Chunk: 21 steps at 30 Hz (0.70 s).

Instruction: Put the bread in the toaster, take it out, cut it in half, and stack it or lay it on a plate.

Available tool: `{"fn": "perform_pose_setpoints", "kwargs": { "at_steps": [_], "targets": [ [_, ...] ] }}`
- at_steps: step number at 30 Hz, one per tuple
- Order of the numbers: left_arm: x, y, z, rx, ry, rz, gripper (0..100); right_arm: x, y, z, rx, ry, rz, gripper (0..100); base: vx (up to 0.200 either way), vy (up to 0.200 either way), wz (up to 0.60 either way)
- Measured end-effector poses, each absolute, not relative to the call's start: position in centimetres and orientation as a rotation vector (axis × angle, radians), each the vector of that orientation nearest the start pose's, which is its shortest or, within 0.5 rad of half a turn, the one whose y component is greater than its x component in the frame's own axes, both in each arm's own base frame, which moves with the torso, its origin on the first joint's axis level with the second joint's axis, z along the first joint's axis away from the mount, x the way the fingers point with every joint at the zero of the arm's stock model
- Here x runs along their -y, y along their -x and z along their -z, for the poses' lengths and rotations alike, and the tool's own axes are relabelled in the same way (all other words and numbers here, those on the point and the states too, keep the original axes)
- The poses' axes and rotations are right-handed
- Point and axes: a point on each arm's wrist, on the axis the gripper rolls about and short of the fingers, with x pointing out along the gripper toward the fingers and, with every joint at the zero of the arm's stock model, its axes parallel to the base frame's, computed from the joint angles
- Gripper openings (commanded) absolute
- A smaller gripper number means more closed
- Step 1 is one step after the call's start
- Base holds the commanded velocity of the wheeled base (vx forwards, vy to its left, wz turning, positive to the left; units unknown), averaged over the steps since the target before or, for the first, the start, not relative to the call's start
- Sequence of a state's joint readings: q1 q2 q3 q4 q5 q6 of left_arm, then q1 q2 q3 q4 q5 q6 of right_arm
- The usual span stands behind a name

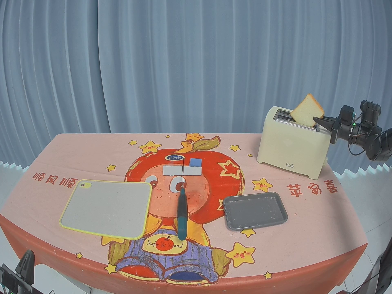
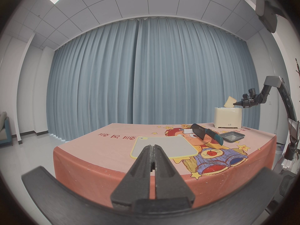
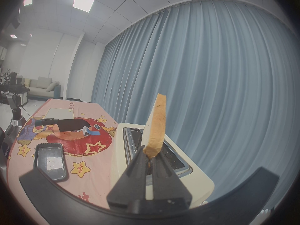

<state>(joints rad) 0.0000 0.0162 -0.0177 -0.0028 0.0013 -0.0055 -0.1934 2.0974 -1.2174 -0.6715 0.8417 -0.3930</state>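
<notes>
Right gripper [image 1: 317,121] pinches the tilted bread [image 1: 307,110] over the toaster [image 1: 292,145], far right; left gripper [image 2: 153,150] sits closed, near left.

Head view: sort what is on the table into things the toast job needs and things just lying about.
Job: bread, gripped by the right tool over the toaster; knife; cutting board; grey tray, likely the plate.
Lying about: white block and blue block beside the knife's blade, purpose unclear; printed tablecloth.
</notes>
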Motion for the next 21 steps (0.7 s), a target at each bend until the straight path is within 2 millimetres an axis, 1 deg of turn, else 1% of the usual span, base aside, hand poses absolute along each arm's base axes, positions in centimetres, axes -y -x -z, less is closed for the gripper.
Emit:
{"fn": "perform_pose_setpoints", "kwargs": {
  "at_steps": [16, 17, 21],
  "targets": [
    [0.0, 2.29, -8.1, 0.004, 0.006, -0.001, 0, 6.21, -40.9, -15.26, -0.055, 0.274, -0.674, 0, 0.0, 0.0, 0.0],
    [0.0, 2.29, -8.1, 0.004, 0.006, -0.001, 0, 6.18, -40.9, -15.26, -0.055, 0.275, -0.675, 100, 0.0, 0.0, 0.0],
    [0.0, 2.29, -8.1, 0.004, 0.006, -0.001, 0, 6.14, -40.92, -15.22, -0.052, 0.277, -0.675, 100, 0.0, 0.0, 0.0]
  ]
}}
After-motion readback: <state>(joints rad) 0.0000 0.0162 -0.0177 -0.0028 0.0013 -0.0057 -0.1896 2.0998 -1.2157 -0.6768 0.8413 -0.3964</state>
